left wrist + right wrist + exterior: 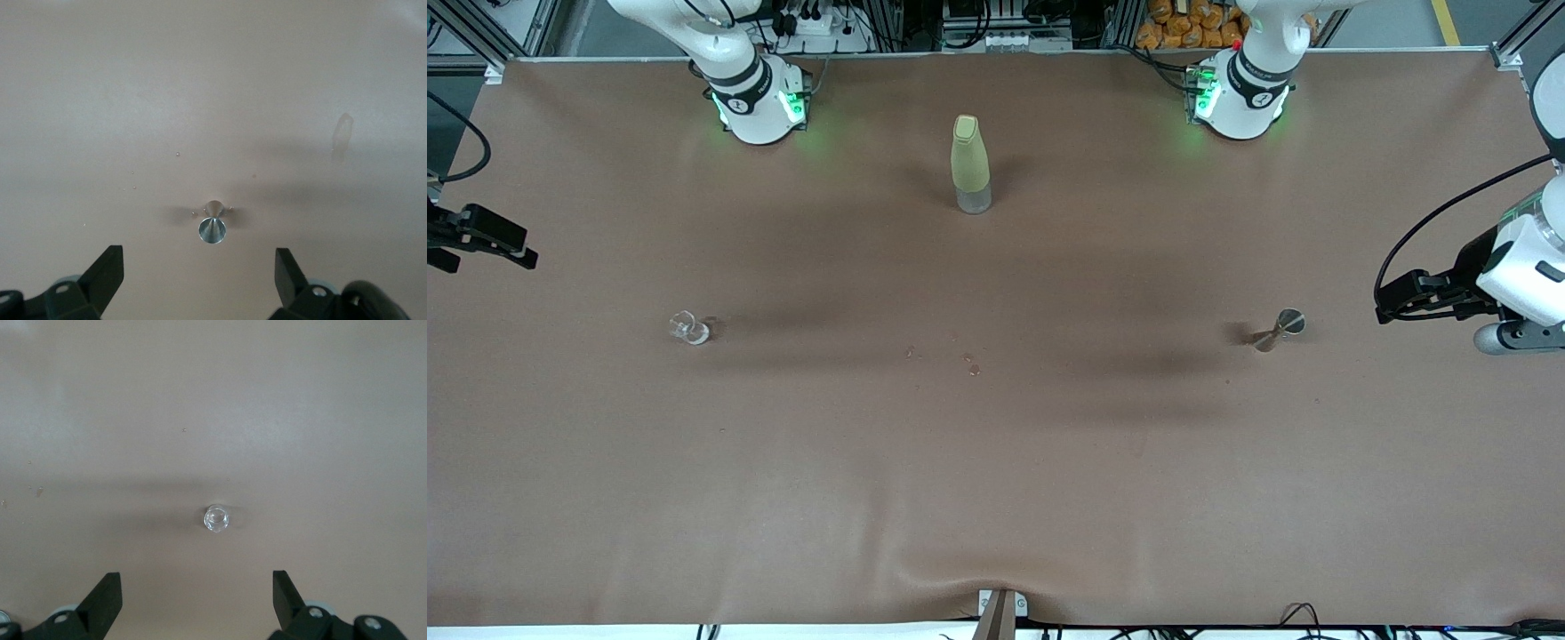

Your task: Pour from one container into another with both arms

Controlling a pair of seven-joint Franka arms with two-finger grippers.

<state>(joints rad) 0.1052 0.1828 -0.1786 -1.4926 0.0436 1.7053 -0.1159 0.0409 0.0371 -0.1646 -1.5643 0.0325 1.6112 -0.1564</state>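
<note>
Hovering with both jaws spread wide, I should centre my right gripper (193, 600) over the beaker (217, 519), my left gripper (199, 277) over the jigger (212, 225).

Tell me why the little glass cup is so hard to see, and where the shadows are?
Front view: the glass cup is clear, so the brown table shows through it; soft dark shadows lie beside it, the metal cup and the bottle. Right wrist view: only its shiny rim stands out, with a dim shadow band beside it.

right tool (516, 258) mostly cut off at frame edge, beaker (689, 329) contents indiscernible
</note>
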